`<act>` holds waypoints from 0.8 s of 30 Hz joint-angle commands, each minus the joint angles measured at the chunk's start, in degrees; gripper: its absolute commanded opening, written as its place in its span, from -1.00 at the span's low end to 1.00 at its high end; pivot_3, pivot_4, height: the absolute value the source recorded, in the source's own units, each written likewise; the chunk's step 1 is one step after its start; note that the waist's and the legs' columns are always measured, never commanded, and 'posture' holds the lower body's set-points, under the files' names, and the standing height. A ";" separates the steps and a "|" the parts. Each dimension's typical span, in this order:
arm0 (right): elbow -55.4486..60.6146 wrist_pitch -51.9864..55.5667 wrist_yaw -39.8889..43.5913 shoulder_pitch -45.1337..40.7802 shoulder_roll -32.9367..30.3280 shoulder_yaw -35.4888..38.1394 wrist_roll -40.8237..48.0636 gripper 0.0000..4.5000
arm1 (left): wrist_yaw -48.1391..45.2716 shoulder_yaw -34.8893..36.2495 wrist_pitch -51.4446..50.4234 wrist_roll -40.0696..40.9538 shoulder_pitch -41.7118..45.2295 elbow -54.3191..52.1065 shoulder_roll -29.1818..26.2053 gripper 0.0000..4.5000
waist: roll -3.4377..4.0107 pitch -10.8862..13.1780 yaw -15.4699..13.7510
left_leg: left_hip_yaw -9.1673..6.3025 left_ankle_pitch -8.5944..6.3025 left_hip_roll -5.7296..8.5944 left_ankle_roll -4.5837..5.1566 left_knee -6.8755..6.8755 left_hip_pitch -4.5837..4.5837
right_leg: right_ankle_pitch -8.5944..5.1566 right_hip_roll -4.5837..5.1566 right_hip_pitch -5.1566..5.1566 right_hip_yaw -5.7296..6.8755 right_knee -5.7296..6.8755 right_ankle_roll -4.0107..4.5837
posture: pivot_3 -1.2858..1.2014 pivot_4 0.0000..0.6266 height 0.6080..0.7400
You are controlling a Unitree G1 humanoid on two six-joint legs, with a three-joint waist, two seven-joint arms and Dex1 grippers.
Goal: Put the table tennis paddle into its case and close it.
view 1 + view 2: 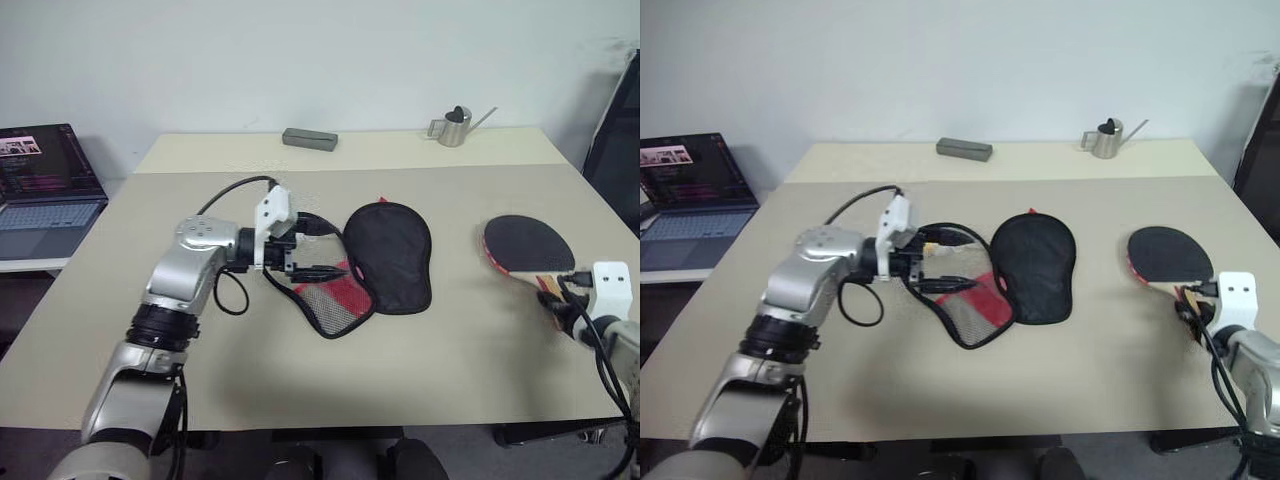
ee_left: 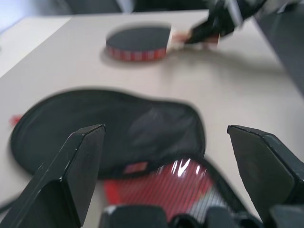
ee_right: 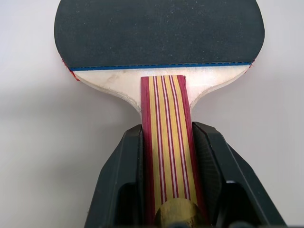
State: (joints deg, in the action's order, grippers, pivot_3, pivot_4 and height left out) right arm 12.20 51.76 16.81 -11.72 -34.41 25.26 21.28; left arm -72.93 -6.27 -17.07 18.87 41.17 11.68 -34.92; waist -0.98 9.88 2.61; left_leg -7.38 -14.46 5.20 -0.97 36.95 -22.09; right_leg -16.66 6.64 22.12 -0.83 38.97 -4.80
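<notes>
The table tennis paddle (image 1: pixel 525 243) is at the right of the table, black face up, its red edge toward the table. My right gripper (image 3: pixel 166 137) is shut on its striped wooden handle (image 3: pixel 165 123). I cannot tell whether the head rests on the table. The case (image 1: pixel 388 255), a black pouch, lies open mid-table, its red mesh half (image 1: pixel 335 300) folded out to the left. My left gripper (image 1: pixel 312 258) hovers open at the case's left side, fingers (image 2: pixel 78 161) spread wide over the red mesh half (image 2: pixel 161 185).
A grey box (image 1: pixel 309 139) and a small metal watering can (image 1: pixel 455 128) stand along the table's far edge. An open laptop (image 1: pixel 45 185) sits on a lower surface to the left. A dark object (image 1: pixel 615 140) stands beyond the right edge.
</notes>
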 commanded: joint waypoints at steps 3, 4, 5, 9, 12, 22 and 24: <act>11.31 6.93 -4.15 -7.30 2.90 -3.35 2.81 -0.49 | 1.67 4.44 0.08 0.49 -2.35 -2.55 -4.07 1.00 | -0.01 0.00 -0.21 | -0.06 0.00 -0.01 0.00 -0.01 -0.06 | 0.00 0.00 0.05 0.06 -0.02 0.01 | 0.03 -0.52 1.00; 12.61 8.43 -4.91 -8.39 3.60 -4.39 2.94 -0.49 | 2.02 4.98 -0.18 0.63 -2.90 -2.91 -4.68 1.00 | -0.01 0.00 -0.32 | -0.07 0.00 -0.01 0.00 -0.01 -0.09 | -0.01 0.00 0.07 0.06 -0.03 0.01 | 0.03 -0.52 1.00; 13.48 9.82 -5.52 -9.19 4.19 -5.11 3.13 -0.49 | 2.33 5.34 -0.42 0.80 -3.30 -3.24 -5.12 1.00 | -0.01 0.00 -0.40 | -0.10 0.00 0.00 0.00 -0.01 -0.16 | -0.01 0.01 0.11 0.09 -0.04 0.01 | 0.03 -0.52 1.00; 15.86 15.80 -9.94 -12.96 10.01 -10.06 2.95 -0.49 | 4.07 7.38 -1.19 1.22 -5.38 -4.54 -6.84 1.00 | -0.01 0.00 -0.73 | -0.15 0.00 0.02 -0.01 0.01 -0.38 | 0.00 0.02 0.24 0.15 -0.08 0.01 | 0.03 -0.52 1.00; 16.36 18.31 -12.77 -15.07 14.77 -13.57 2.07 -0.49 | 4.87 8.31 -2.10 1.62 -6.55 -5.98 -7.42 1.00 | -0.01 0.00 -0.72 | -0.17 0.01 0.02 -0.02 0.01 -0.42 | 0.00 0.03 0.30 0.16 -0.07 0.02 | 0.03 -0.52 1.00; 10.90 16.35 -16.08 -17.99 23.71 -21.19 -1.68 -0.49 | 6.23 9.53 -3.83 2.47 -8.47 -8.82 -8.24 1.00 | -0.01 0.00 -0.59 | -0.13 0.08 0.03 -0.13 0.02 -0.69 | 0.01 0.02 0.69 0.11 0.01 0.04 | 0.03 -0.52 1.00; 9.90 15.60 -15.87 -17.76 23.95 -21.94 -2.52 -0.49 | 6.42 9.60 -4.03 2.55 -8.62 -9.13 -8.23 1.00 | -0.01 0.00 -0.55 | -0.12 0.10 0.03 -0.18 0.01 -0.76 | 0.01 0.02 0.79 0.11 0.03 0.04 | 0.03 -0.52 1.00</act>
State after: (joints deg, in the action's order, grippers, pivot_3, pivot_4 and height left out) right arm 21.04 69.69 0.91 -28.24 -10.74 3.58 19.14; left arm -66.89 1.68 -21.11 20.30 32.19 4.68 -42.20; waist -0.99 9.88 2.05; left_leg -7.50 -14.35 5.23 -1.16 36.96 -22.86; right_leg -16.65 6.66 22.94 -0.72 39.00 -4.77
